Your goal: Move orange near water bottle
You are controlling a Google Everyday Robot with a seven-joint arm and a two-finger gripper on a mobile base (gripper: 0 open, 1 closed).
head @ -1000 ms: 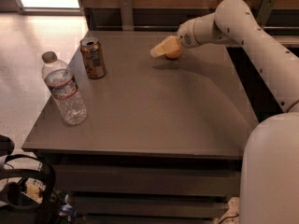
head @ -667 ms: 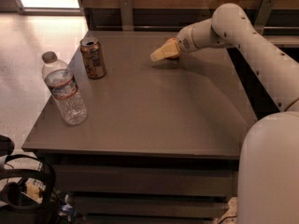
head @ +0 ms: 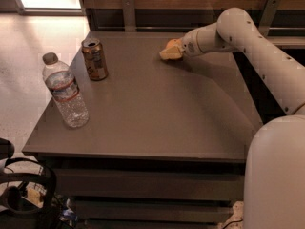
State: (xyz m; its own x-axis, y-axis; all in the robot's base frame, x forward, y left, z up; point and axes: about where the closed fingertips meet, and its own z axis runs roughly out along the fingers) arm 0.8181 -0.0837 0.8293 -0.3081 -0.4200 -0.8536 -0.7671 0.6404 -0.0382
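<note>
Pale floor is showing left of the grey desk, and dark panelling is running along behind it.

Camera view: the claw is sitting low over the far middle of the desk, on the white arm reaching in from the right. An orange patch at its tip is looking like the orange, probably in or under the claw. Whether the claw is gripping it I cannot tell.

The bottle is standing upright near the left edge, well apart from the claw. The can is standing between them, farther back.

By my judgement, a good carry is passing in front of the can, low and slow. It is ending on the bare patch right of the bottle, away from the left and front edges.
</note>
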